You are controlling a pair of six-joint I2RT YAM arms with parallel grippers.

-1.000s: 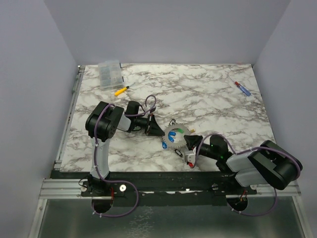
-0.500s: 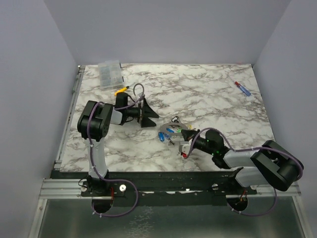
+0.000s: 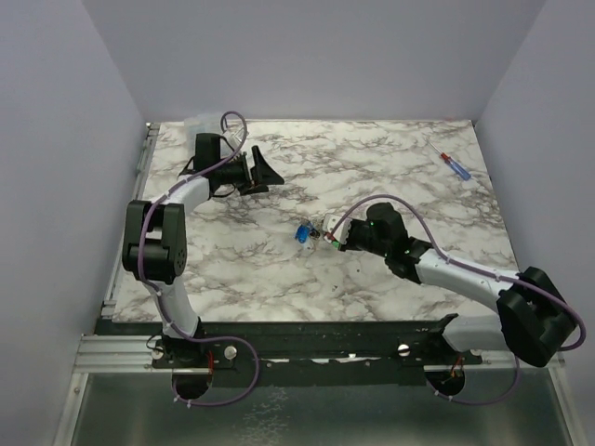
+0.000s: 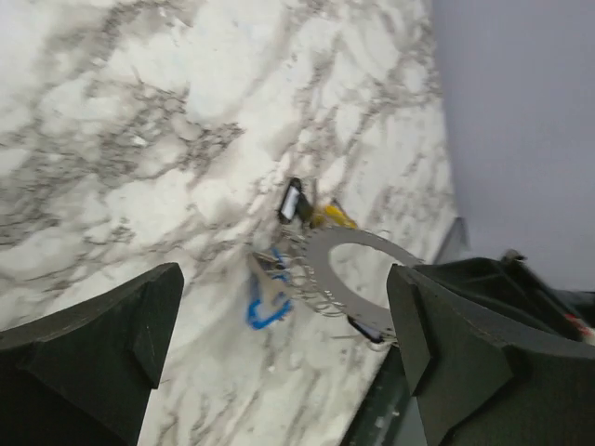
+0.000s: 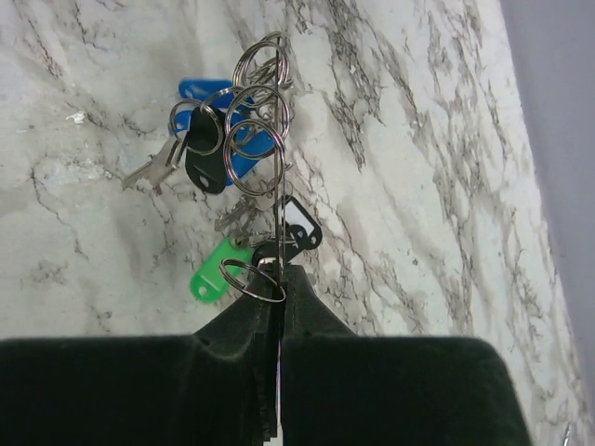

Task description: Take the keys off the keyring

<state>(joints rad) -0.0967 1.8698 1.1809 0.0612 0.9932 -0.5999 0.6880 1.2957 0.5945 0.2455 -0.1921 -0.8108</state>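
Note:
My right gripper [image 3: 337, 238] is shut on the rim of the keyring [image 3: 323, 229] near the table's middle. In the right wrist view the keyring [image 5: 278, 200] stands edge-on as a thin line running up from the closed gripper [image 5: 281, 279]. The keys hang off it on small split rings: a blue tag [image 5: 212, 93], a black one [image 5: 204, 160], a green one [image 5: 214, 275]. My left gripper [image 3: 262, 173] is open and empty at the back left, well apart. Between its fingers the left wrist view shows the distant grey keyring [image 4: 358, 269] and a blue key [image 4: 265, 307].
A red-and-blue screwdriver [image 3: 454, 165] lies at the back right. A clear plastic box [image 3: 192, 122] sits in the back left corner, partly behind the left arm. Purple walls close in the marble table [image 3: 390, 177] on three sides.
My left gripper opened, let go of the ring and swung off to the back left. My right gripper closed on the ring and carried it and the keys a little farther up the table.

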